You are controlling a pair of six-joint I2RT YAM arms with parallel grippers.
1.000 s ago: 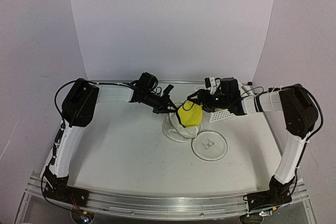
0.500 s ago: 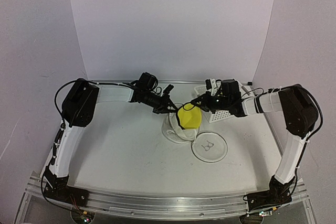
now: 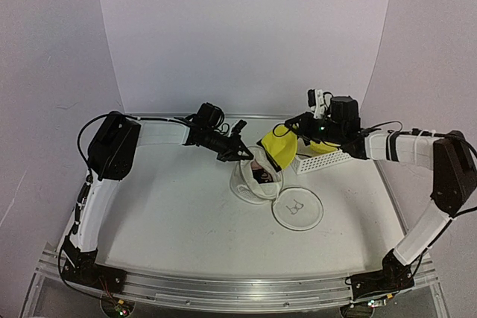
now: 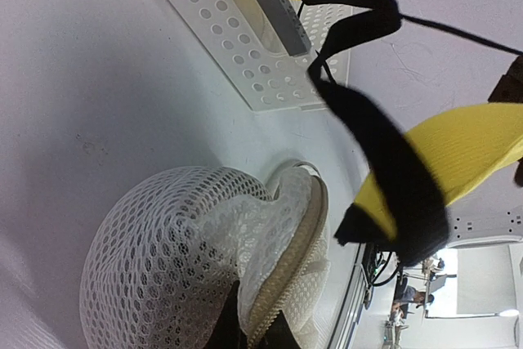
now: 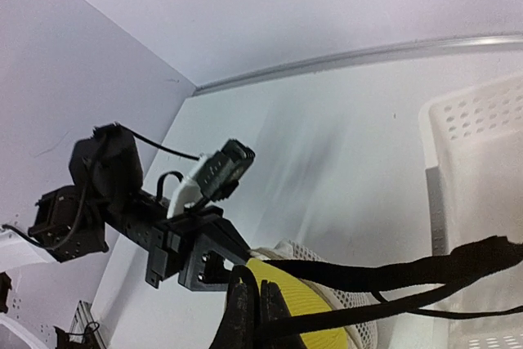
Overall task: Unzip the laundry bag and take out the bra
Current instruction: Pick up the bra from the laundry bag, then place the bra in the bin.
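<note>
The laundry bag (image 3: 252,184) is a white mesh pouch lying open at mid-table; its round face (image 3: 297,209) with the black pictogram lies flat beside it. My left gripper (image 3: 242,156) is shut on the bag's zip rim (image 4: 298,234), its fingertips (image 4: 222,331) showing at the bottom of the left wrist view. The bra (image 3: 279,152), yellow with black straps (image 4: 384,153), hangs above the bag's mouth. My right gripper (image 3: 282,134) is shut on the edge of the yellow cup (image 5: 306,316), and black straps (image 5: 392,271) trail off to the right.
A white perforated plastic basket (image 3: 322,159) stands right behind the bag, under my right arm; something yellow lies inside it. The left arm's fingers (image 5: 192,255) sit close to the right gripper. The backdrop wall rises at the table's far edge.
My right gripper closed on the bra and lifted it up and to the right, out of the bag's mouth. The left gripper stayed shut on the rim.
</note>
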